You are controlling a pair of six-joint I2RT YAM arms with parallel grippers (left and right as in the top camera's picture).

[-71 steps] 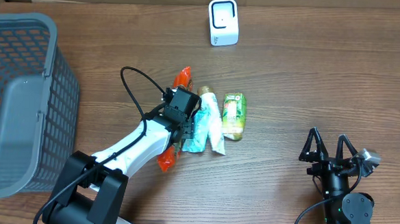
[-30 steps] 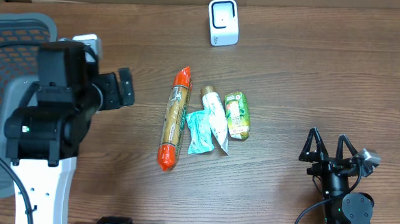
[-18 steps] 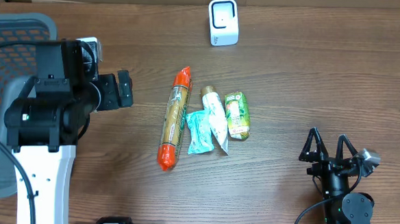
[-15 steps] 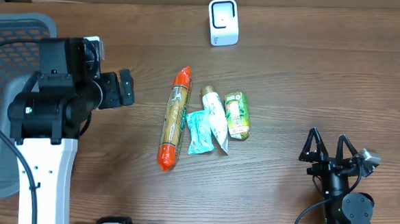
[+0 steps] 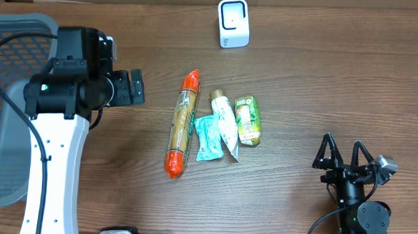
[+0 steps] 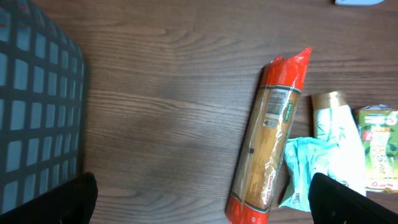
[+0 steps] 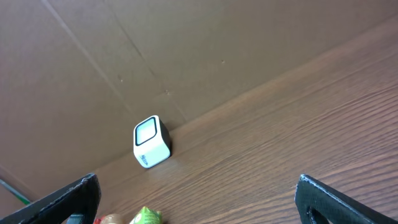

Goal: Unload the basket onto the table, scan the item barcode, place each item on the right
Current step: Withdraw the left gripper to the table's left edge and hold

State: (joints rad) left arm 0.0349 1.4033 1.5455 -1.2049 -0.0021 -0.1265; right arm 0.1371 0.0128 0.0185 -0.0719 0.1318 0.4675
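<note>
Several items lie side by side mid-table: a long pasta packet with red ends (image 5: 182, 123) (image 6: 268, 140), a teal sachet (image 5: 208, 138) (image 6: 309, 171), a white tube with a gold cap (image 5: 222, 118) (image 6: 333, 121) and a green carton (image 5: 247, 120) (image 6: 380, 146). The white scanner (image 5: 233, 23) (image 7: 151, 142) stands at the table's far edge. My left gripper (image 5: 136, 89) (image 6: 208, 205) hangs open and empty above the table, left of the pasta packet. My right gripper (image 5: 345, 154) (image 7: 205, 202) rests open and empty at the front right, facing the scanner.
A grey mesh basket (image 5: 13, 99) (image 6: 31, 106) fills the left side, under the left arm. A brown cardboard wall (image 7: 186, 56) runs behind the scanner.
My left arm has lifted off the items empty-handed and now sits high to their left, easing slightly right in the last second. The right arm has not moved.
</note>
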